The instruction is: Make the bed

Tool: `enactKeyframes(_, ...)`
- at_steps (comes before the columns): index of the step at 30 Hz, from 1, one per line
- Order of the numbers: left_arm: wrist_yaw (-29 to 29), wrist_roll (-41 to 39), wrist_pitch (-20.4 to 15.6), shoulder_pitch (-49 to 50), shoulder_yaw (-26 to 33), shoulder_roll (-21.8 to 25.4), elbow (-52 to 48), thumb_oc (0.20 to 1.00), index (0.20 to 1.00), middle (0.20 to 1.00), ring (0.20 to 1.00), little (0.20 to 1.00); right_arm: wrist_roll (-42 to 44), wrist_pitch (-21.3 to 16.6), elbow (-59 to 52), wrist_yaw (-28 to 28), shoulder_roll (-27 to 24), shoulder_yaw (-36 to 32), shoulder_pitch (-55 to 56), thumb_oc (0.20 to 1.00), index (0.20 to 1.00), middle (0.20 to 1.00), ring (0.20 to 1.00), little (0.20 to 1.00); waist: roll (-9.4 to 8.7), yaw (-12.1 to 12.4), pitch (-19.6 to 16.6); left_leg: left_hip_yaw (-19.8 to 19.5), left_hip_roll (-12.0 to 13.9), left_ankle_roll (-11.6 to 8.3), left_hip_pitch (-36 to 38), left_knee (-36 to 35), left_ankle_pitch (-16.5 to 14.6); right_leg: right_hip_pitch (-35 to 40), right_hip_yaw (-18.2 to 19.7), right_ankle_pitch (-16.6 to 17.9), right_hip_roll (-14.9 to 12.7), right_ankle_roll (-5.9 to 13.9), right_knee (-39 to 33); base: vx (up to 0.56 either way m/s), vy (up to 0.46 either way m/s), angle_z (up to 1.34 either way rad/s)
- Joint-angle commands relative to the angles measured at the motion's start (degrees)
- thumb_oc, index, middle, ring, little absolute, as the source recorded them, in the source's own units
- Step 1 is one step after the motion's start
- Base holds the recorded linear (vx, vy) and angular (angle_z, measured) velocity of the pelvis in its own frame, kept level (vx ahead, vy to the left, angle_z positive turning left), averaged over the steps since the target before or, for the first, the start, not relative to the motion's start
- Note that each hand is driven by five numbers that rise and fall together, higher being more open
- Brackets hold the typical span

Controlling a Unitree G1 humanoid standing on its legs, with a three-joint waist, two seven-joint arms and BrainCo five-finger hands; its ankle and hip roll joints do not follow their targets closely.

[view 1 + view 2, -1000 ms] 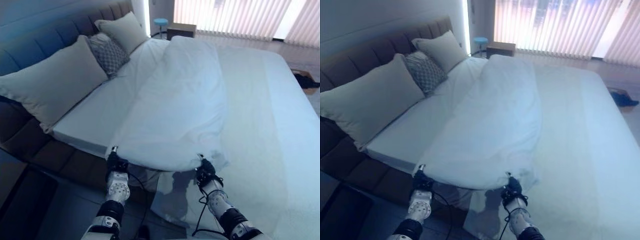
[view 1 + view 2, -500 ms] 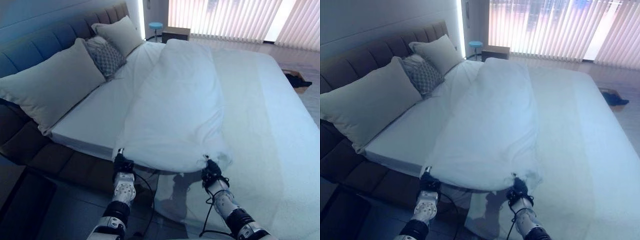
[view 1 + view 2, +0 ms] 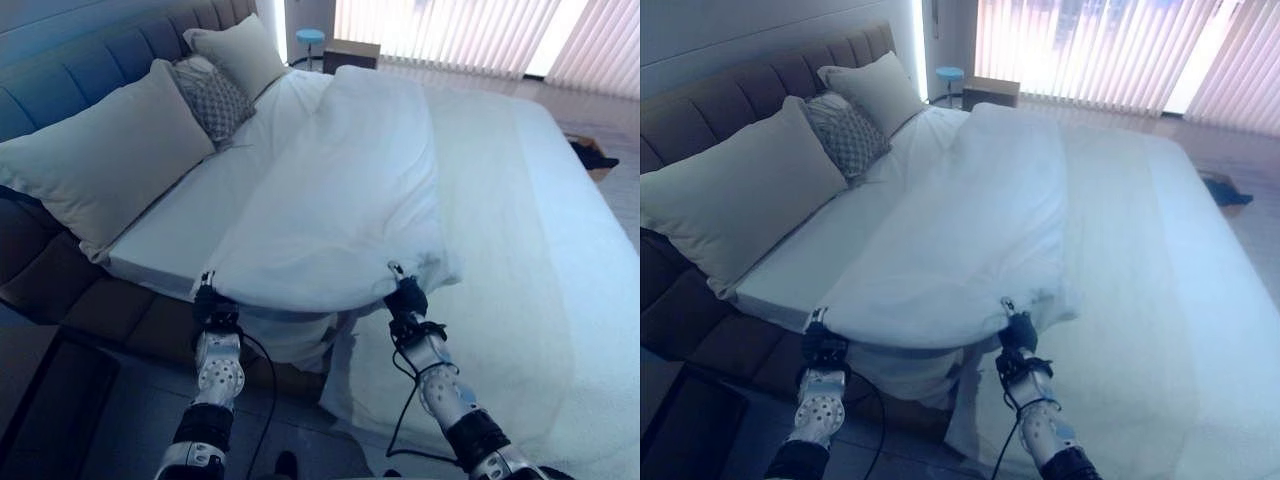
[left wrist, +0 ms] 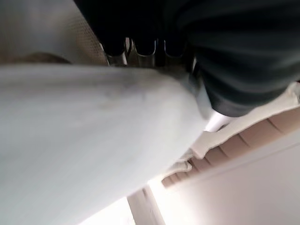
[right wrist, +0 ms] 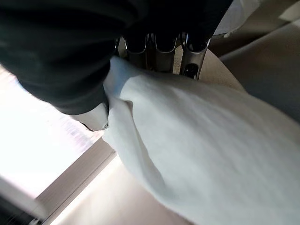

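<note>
Nearest us, our left hand point(image 3: 209, 303) and right hand point(image 3: 404, 297) reach forward with fingers curled round the near hem of the white duvet point(image 3: 345, 190), lifting it off the mattress edge. The cloth is soft and creased, folded back in a long band across the bed point(image 3: 200, 225). The fingertips seem buried in fabric. Beyond lie a large plain pillow point(image 3: 100, 155), a patterned cushion point(image 3: 213, 97) and a second pillow point(image 3: 235, 55) against the padded headboard point(image 3: 60, 80)
</note>
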Motion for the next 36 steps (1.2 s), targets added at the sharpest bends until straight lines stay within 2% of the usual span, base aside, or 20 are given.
enactKeyframes(1,-0.79,3.08,-6.89,1.1,5.93,4.12,-2.62,0.2,0.2,0.2,0.2,0.2,-0.41,-3.13,-2.5,1.83,-1.18,-0.6,0.22,0.2,0.2,0.2,0.2,0.2,0.26,2.61,-2.0,1.59,-4.27,-2.27,1.86,-3.89,-0.31,-0.98,3.92,-5.69,7.43,-2.48,4.3,-0.13,0.056,0.27)
enactKeyframes(2,-0.91,2.62,-6.73,1.48,5.62,3.53,-0.72,0.2,0.2,0.2,0.2,0.2,-0.12,-2.82,-1.56,1.7,-1.97,0.0,1.33,0.2,0.2,0.2,0.2,0.2,0.7,2.12,0.83,0.55,-5.26,-3.21,-2.27,3.04,-1.07,-2.31,5.68,-5.73,7.7,-3.79,4.41,-0.14,0.057,0.36)
enactKeyframes(3,-0.93,2.61,-6.75,1.42,5.64,3.51,-0.68,0.2,0.2,0.2,0.2,0.2,-0.12,-2.82,-1.56,1.7,-2.01,0.0,1.3,0.2,0.2,0.2,0.2,0.2,0.74,2.04,0.79,0.51,-5.25,-3.23,-2.66,3.63,-1.35,-2.43,5.61,-5.74,7.71,-3.81,4.46,-0.36,0.08,0.58)
enactKeyframes(4,-0.02,3.31,-6.94,0.45,4.7,3.06,0.57,0.2,0.2,0.2,0.2,0.2,-0.15,-2.81,0.4,0.49,-2.9,1.25,0.41,0.2,0.2,0.2,0.2,0.2,1.07,3.62,5.23,-5.01,-7.16,-4.45,-8.57,10.5,-1.83,-4.54,7.17,-5.32,6.97,-4.08,5.46,-0.23,0.038,0.49)
enactKeyframes(5,-0.03,3.3,-6.95,0.35,4.7,3.05,0.6,0.2,0.2,0.2,0.2,0.2,-0.14,-2.81,0.43,0.5,-2.92,1.21,0.32,0.2,0.2,0.2,0.2,0.2,1.11,3.52,5.07,-5.1,-7.17,-4.43,-8.9,10.5,-1.63,-4.8,7.06,-5.11,6.98,-4.07,5.37,-0.32,0.087,0.46)
enactKeyframes(6,1.25,2.27,-6.83,-0.01,5.12,2.44,3.88,0.2,0.2,0.2,0.2,0.2,-1.55,-1.15,4.37,-0.03,-3.3,2.54,-0.74,0.2,0.2,0.2,0.2,0.2,0.93,3.95,6.28,-8.37,-5.59,-3.99,-11.32,11.68,-2.97,-7.31,7.88,-4.48,5.89,-3.14,5.13,-0.1,0.054,0.33)
enactKeyframes(7,1.21,2.24,-6.83,-0.1,5.15,2.46,3.95,0.2,0.2,0.2,0.2,0.2,-1.55,-1.15,4.4,-0.03,-3.3,2.53,-0.82,0.2,0.2,0.2,0.2,0.2,0.93,3.88,6.09,-8.42,-5.6,-3.98,-11.64,11.63,-2.75,-7.59,7.82,-4.28,5.88,-3.14,5.04,-0.13,0.088,0.24)
enactKeyframes(8,2.19,2.18,-7.42,-0.14,5.07,2.19,4.45,0.2,0.2,0.2,0.2,0.2,-2.06,-0.69,5.77,-0.75,-3.29,3.11,-0.91,0.2,0.2,0.2,0.2,0.2,1.05,3.63,6.71,-7.96,-3.62,-3.87,-13.04,11.14,-2.4,-8.74,7.88,-4.31,5.38,-2.75,5.04,-0.05,0.08,0.12)
enactKeyframes(10,2.77,2.48,-7.9,-0.76,4.01,2.0,4.89,0.2,0.2,0.2,0.2,0.2,-2.96,0.31,8.06,-1.16,-3.33,4.39,-2.44,0.2,0.2,0.2,0.2,0.2,1.94,3.25,6.61,-6.72,-1.98,-2.83,-13.41,7.29,-0.92,-11.24,7.65,-4.06,5.63,-2.7,4.9,-0.08,0.11,-0.13)
enactKeyframes(11,3.3,2.97,-7.62,-1.65,3.25,1.94,6.21,0.2,0.2,0.2,0.2,0.2,-3.88,0.73,9.96,-1.59,-3.1,4.44,-3.15,0.2,0.2,0.2,0.2,0.2,2.1,3.27,7.79,-5.92,-1.68,-2.9,-14.77,6.4,0.61,-12.41,6.91,-3.77,5.17,-2.83,4.94,-0.13,0.119,-0.18)
enactKeyframes(18,5.61,11.45,-6.8,-7.65,-1.57,7.11,12.99,0.2,0.2,0.2,0.2,0.2,-5.06,2.41,21.21,-1.66,-1.82,8.81,-13.63,0.2,0.2,0.2,0.2,0.2,1.81,5.44,13.37,-3.83,-2.74,-1.13,-19.88,5.93,0.85,-19.35,9.02,-1.5,3.59,-2.54,6.72,-0.04,0.156,-0.05)
enactKeyframes(19,6.69,14.82,-6.86,-9.69,-2.51,9.7,14.01,0.2,0.2,0.2,0.2,0.2,-4.15,1.79,23.85,-1.88,-1.22,8.43,-16.37,0.2,0.2,0.2,0.2,0.2,1.34,6.05,14.42,-3.23,-2.69,-0.94,-21.53,5.9,1.08,-20.82,9.33,0.02,3.61,-2.08,5.81,-0.01,0.105,-0.15)
enactKeyframes(23,7.3,17.87,-6.15,-12.1,-3.94,12.31,15.51,0.2,0.2,0.2,0.2,0.2,-1.1,0.53,26.67,-2.57,0.12,6.01,-19.34,0.2,0.2,0.2,0.2,0.2,0.82,6.56,15.37,-2.88,-2.47,-0.75,-23.67,5.58,1.37,-22.41,9.46,1.8,3.77,-1.52,3.42,0.01,0.057,-0.09)
enactKeyframes(24,8.04,19.17,-5.57,-13.54,-4.42,14.18,17.25,0.2,0.2,0.2,0.2,0.2,0.88,-0.71,27.87,-3.76,0.67,4.75,-21.41,0.2,0.2,0.2,0.2,0.2,0.75,6.64,16.15,-2.77,-2.48,-0.66,-25.0,5.29,1.64,-23.42,9.63,2.84,3.83,-1.16,2.14,0.0,0.047,-0.08)
enactKeyframes(30,9.11,19.41,-4.73,-16.36,-4.82,15.9,20.11,0.2,0.2,0.2,0.2,0.2,2.68,-1.4,31.0,-5.77,0.84,3.54,-27.1,0.2,0.2,0.2,0.2,0.2,1.2,7.19,17.98,-2.99,-2.75,-0.69,-27.87,5.03,2.18,-25.55,9.26,4.95,3.81,-0.58,-0.04,0.0,0.035,-0.06)
enactKeyframes(31,9.44,19.12,-4.97,-16.87,-4.7,16.08,20.22,0.2,0.2,0.2,0.2,0.2,2.46,-1.37,31.61,-6.06,0.55,3.5,-28.33,0.391,0.391,0.391,0.391,0.391,1.34,7.25,18.34,-3.03,-2.78,-0.69,-28.34,5.21,2.11,-25.94,9.14,5.2,3.68,-0.5,-0.23,0.0,0.042,0.01)
enactKeyframes(32,9.58,18.51,-5.11,-17.09,-4.78,16.09,20.2,0.2,0.2,0.2,0.2,0.2,1.99,-1.39,31.84,-6.68,0.24,3.72,-29.28,0.677,0.677,0.677,0.677,0.677,1.48,7.37,18.49,-3.01,-2.93,-0.68,-28.99,5.31,2.08,-26.39,9.07,5.45,3.63,-0.44,-0.52,0.0,0.039,0.05)
enactKeyframes(33,9.8,18.62,-5.02,-17.34,-4.79,16.25,20.45,0.2,0.2,0.2,0.2,0.2,1.69,-1.4,32.33,-7.23,-0.06,3.37,-30.27,1.0,1.0,1.0,1.0,1.0,1.61,7.43,18.49,-3.11,-2.99,-0.68,-29.65,5.49,2.02,-26.86,9.01,5.58,3.61,-0.39,-0.73,0.0,0.035,0.04)
enactKeyframes(35,10.01,18.6,-4.32,-18.42,-4.76,16.96,23.52,0.2,0.2,0.2,0.2,0.2,1.64,-1.46,34.22,-8.37,-0.35,2.6,-32.44,1.0,1.0,1.0,1.0,1.0,1.69,7.45,18.49,-3.16,-3.03,-0.67,-30.89,5.83,1.94,-28.02,9.04,6.0,3.63,-0.34,-0.96,0.0,0.035,0.02)
enactKeyframes(36,10.46,18.99,-4.47,-18.59,-4.68,17.28,23.69,0.41,0.41,0.41,0.41,0.41,1.43,-1.44,34.47,-8.68,-0.4,2.3,-32.97,1.0,1.0,1.0,1.0,1.0,1.76,7.4,18.49,-3.11,-3.06,-0.67,-31.27,5.9,1.93,-28.35,9.08,6.16,3.62,-0.31,-1.0,0.0,0.033,-0.02)
